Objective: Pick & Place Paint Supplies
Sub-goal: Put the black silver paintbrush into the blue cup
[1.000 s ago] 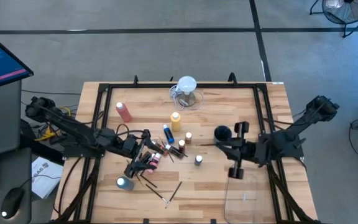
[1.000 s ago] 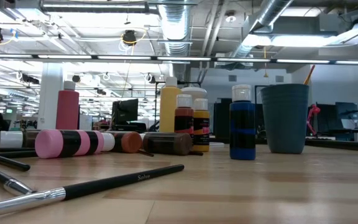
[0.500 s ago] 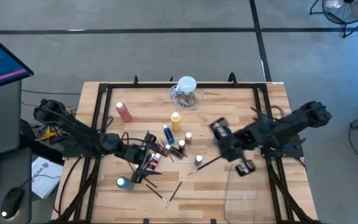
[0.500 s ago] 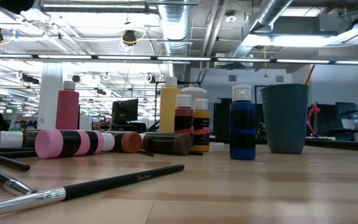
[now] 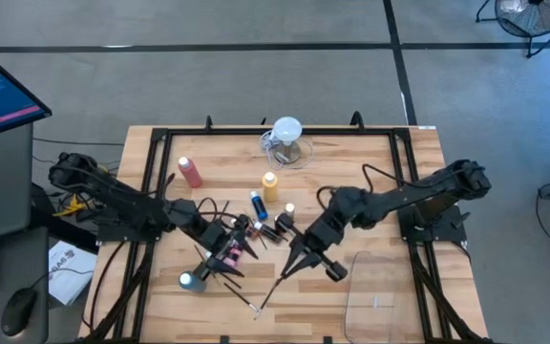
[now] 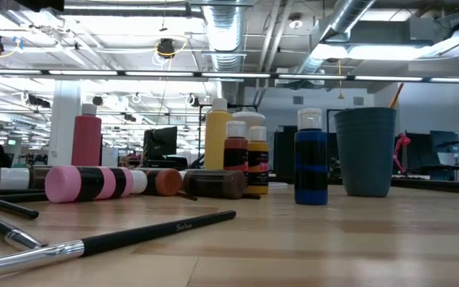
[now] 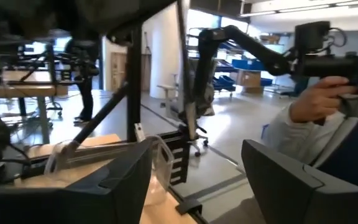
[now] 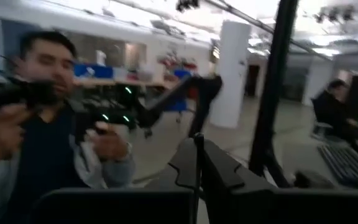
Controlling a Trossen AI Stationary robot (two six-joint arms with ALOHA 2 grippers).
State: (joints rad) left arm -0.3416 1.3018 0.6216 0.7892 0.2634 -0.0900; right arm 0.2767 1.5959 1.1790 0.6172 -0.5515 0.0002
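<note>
Several round bottles — wooden table

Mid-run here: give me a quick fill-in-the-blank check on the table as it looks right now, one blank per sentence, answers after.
1. In the low view, the tallest squeeze bottle standing behind the small red paint bottle is coloured ____.
2. The pink paint bottle with black bands is ____ on the table, not upright.
3. The right gripper has its fingers ____.
4. In the low view, the long paintbrush lies ____ the camera than the blue paint bottle.

Missing words: yellow; lying; shut; nearer
</note>
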